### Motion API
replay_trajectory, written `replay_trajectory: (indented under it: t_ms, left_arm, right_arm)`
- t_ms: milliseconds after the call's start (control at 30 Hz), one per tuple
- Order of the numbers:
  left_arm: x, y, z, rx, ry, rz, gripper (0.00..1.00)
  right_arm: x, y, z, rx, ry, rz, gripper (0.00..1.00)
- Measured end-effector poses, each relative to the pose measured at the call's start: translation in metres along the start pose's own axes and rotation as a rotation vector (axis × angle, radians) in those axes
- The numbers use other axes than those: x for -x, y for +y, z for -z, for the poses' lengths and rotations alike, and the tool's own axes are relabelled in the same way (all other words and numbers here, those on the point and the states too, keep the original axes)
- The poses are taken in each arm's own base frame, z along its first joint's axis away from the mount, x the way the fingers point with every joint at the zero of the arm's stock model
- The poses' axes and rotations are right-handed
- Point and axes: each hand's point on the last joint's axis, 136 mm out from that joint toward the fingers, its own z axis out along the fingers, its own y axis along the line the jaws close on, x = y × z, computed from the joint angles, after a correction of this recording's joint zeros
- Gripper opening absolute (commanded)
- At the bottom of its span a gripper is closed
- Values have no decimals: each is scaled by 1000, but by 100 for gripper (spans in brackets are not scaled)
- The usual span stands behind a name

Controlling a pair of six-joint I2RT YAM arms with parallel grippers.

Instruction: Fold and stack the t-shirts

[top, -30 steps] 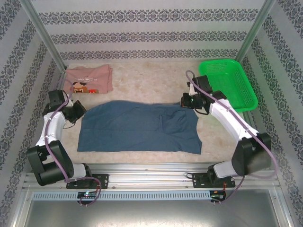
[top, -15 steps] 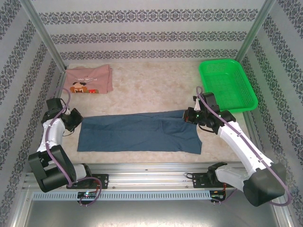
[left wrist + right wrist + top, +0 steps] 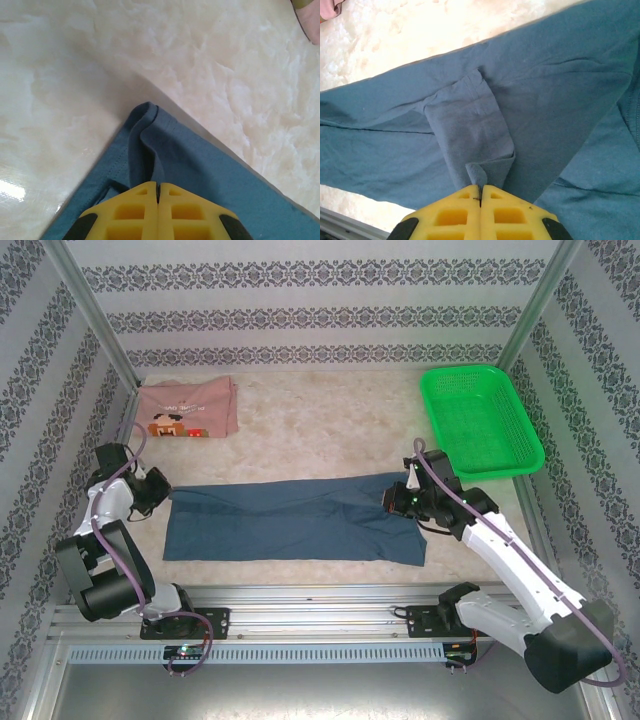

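A slate-blue t-shirt (image 3: 290, 525) is seen spread as a wide band across the lower middle of the tabletop (image 3: 320, 430). Its upper left corner is pinched by the closed left end effector (image 3: 162, 490), and a flap on its right part by the closed right end effector (image 3: 390, 498). A pink t-shirt (image 3: 187, 408) printed with a pixel-art face is laid at the upper left, well apart. A green mesh basket (image 3: 480, 418) is placed at the upper right.
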Motion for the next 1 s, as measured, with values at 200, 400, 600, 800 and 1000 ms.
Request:
replay_trajectory:
  t_ms: [200, 400, 600, 800, 1000]
  left_arm:
    - [5, 7, -8, 28, 11, 5, 0]
    - [16, 8, -8, 47, -14, -25, 0]
    - [15, 12, -11, 62, -14, -40, 24]
    - [6, 19, -10, 81, -15, -22, 58]
    - [16, -2, 20, 33, -114, -9, 63]
  right_arm:
    - [-14, 0, 2, 12, 22, -2, 0]
    - [-28, -3, 2, 19, 51, -1, 0]
    - [-45, -9, -4, 16, 95, -17, 0]
    - [-61, -16, -11, 10, 143, -22, 1]
    - [-75, -23, -19, 0, 185, -35, 28]
